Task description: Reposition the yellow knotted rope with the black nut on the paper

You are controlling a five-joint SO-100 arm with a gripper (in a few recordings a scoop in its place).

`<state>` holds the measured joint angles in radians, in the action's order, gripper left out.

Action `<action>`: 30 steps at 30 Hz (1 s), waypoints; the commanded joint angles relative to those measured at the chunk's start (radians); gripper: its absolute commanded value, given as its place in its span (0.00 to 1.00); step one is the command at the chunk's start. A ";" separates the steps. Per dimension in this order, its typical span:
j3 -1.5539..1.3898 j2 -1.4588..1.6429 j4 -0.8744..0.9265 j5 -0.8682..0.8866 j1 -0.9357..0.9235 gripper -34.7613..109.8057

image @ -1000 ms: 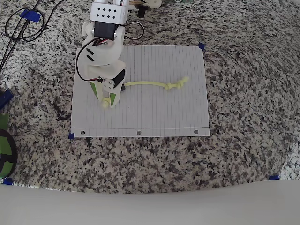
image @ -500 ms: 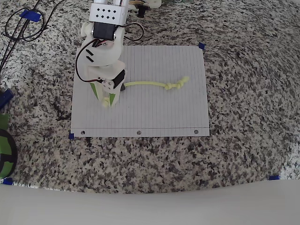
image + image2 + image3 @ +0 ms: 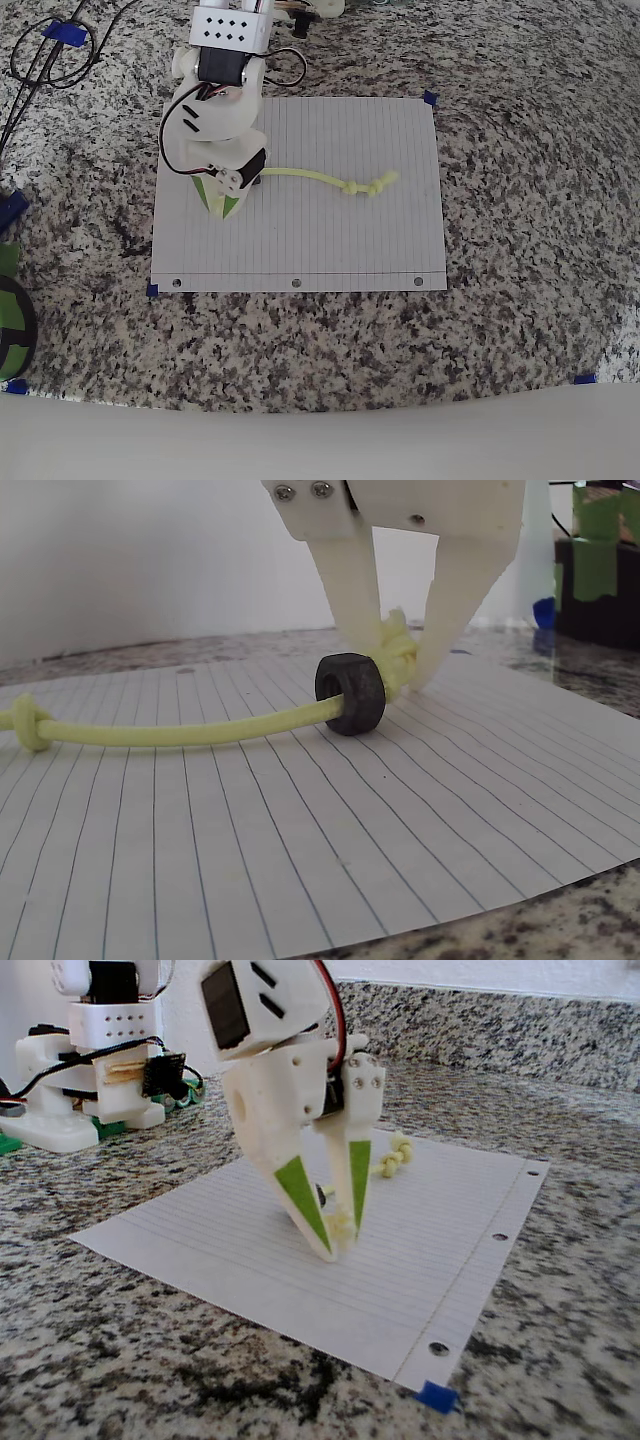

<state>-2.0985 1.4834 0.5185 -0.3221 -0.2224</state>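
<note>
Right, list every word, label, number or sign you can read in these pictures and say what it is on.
None: no readable text in any view.
The paper carries only ruled lines and three punched holes.
The black nut shows no marking.
The pincer, shut on the yellow knotted rope, bears plain green strips and screws, no lettering.
The blue tape tabs at the corners are blank.

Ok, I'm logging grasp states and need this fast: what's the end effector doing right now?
End effector: closed on the knotted end of the yellow knotted rope, just behind the black nut, down at the paper.
</note>
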 commanded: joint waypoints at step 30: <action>-0.212 0.792 -0.048 -0.695 -0.468 0.24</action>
<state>-2.2841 2.1445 0.5062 -0.9956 -0.6351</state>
